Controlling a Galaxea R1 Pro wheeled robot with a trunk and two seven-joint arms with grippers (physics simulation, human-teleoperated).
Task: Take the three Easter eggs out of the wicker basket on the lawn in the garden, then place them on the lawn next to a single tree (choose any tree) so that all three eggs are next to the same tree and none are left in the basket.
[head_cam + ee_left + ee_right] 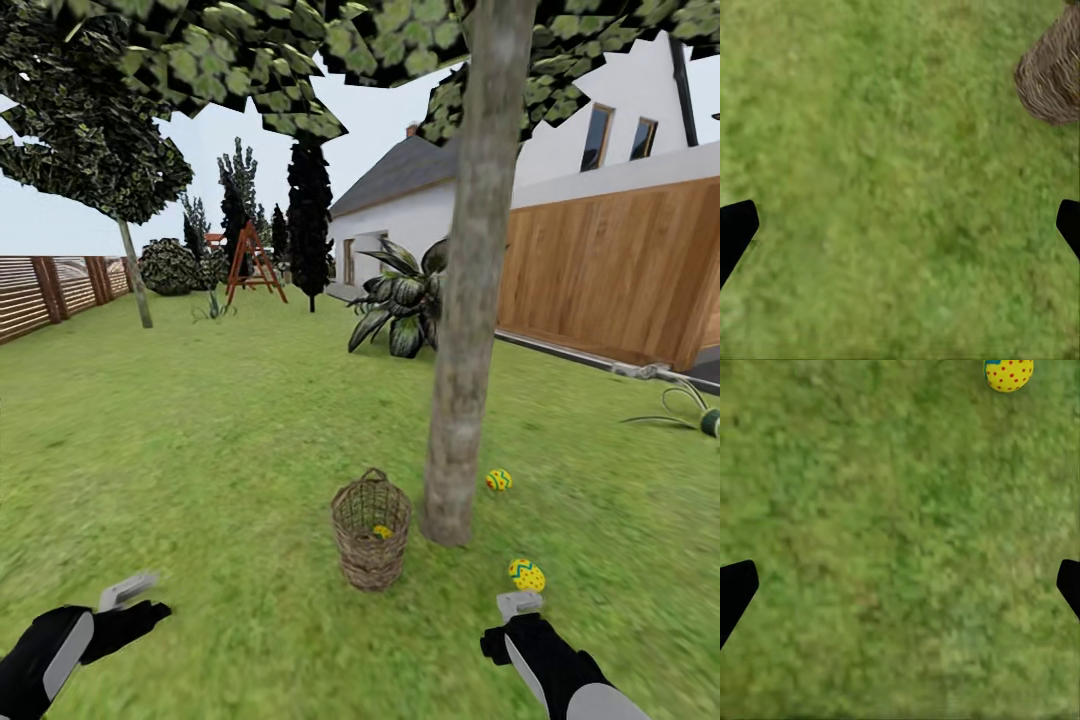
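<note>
The lawn (200,440) is flat and open around the tree (462,380), whose trunk stands just right of the basket (371,535). Two eggs already lie on the grass near the trunk: a dotted one (498,480) to its right, a zigzag one (526,575) nearer the robot, just ahead of the right gripper (520,603). A third egg (382,531) sits deep in the basket.

Both grippers are empty with jaws spread wide; the left gripper (128,590) hangs low, well left of the basket.

The risk: reaching into the narrow, tall basket may tip it or jam a finger on the rim. The right arm could also nudge the zigzag egg and roll it away from the trunk.
</note>
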